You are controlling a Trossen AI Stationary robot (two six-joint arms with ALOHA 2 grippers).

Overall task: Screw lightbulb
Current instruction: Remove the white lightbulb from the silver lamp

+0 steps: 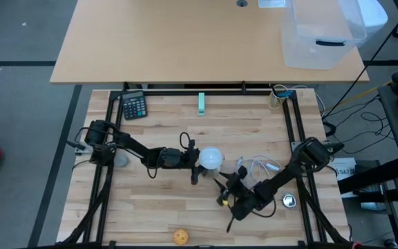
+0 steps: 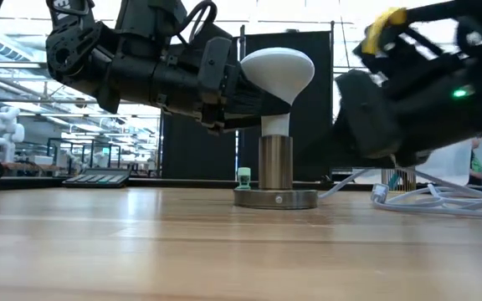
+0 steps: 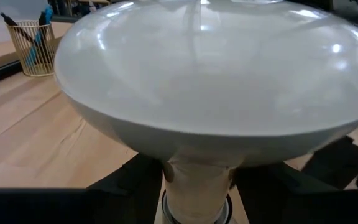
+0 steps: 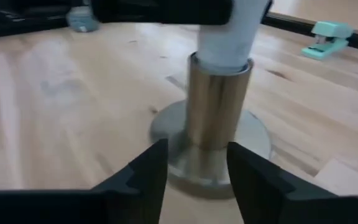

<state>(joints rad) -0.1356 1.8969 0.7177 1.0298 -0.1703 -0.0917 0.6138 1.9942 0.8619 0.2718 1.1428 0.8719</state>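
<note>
Standing at centre frame on the desk (image 2: pixel 99 242), the lightbulb (image 2: pixel 276 71) sits neck-down in the metal socket (image 2: pixel 276 163), clasped by the left fingers (image 2: pixel 216 84). Turning it tilted could cross-thread it, since the right fingers (image 4: pixel 197 171) flank the socket's base unclenched, so it could spin.

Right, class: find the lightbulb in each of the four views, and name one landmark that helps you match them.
High view: the lightbulb sits mid-table, at the left pincer.
Low view: lightbulb at top centre, above the metal socket stand.
Left wrist view: its globe fills most of the picture.
Right wrist view: only its neck shows, entering the stand.
Shared landmark: the stand.
</note>
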